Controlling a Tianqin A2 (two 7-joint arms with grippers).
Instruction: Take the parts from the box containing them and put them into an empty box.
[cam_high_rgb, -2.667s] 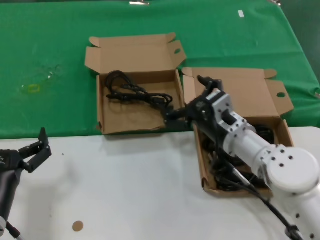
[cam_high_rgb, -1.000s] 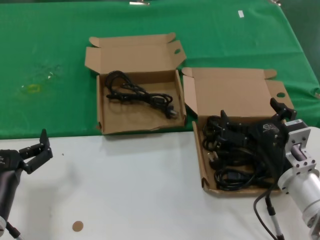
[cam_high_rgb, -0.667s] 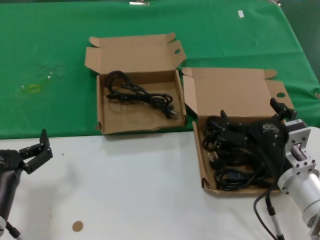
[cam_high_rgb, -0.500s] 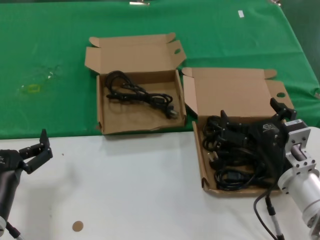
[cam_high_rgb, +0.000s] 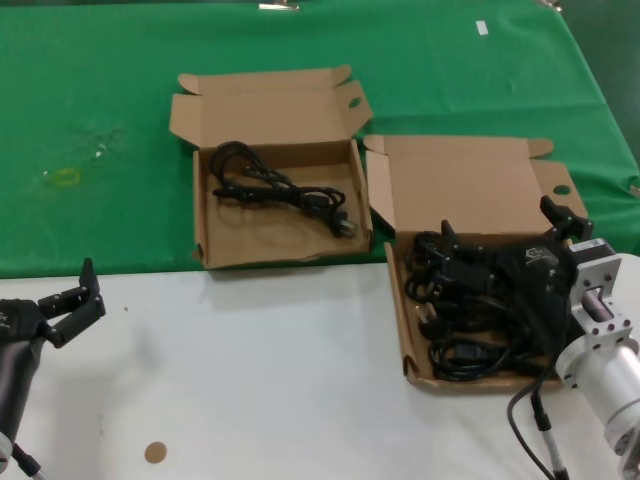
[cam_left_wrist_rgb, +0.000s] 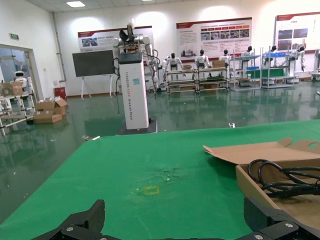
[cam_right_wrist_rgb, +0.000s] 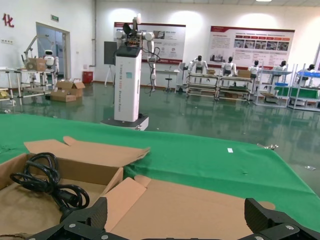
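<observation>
Since the earliest frame the right arm has pulled back from the left-hand box, where it reached over the front corner, and now sits low over the right-hand box; over the last second nothing has shifted. At the far left the left tool (cam_high_rgb: 68, 300) waits above the white counter (cam_high_rgb: 250, 370), its arm angled in from the lower left corner, fingers spread apart with nothing between them. Beyond it, on the green cloth (cam_high_rgb: 100, 100), the receiving box (cam_high_rgb: 205, 245) lies open with its lid folded back, and one black cord (cam_high_rgb: 285, 190) is stretched across its floor from the rear left toward the right wall. Just beside it to the right, the supply box (cam_high_rgb: 400, 330) straddles the cloth's edge and the counter, lid also back, with the remaining cords (cam_high_rgb: 450, 315) heaped inside. The right tool (cam_high_rgb: 505, 235) hovers over that heap, its arm coming in from the lower right, wrist turned toward the box's left side, fingers spread wide and pinching nothing.
</observation>
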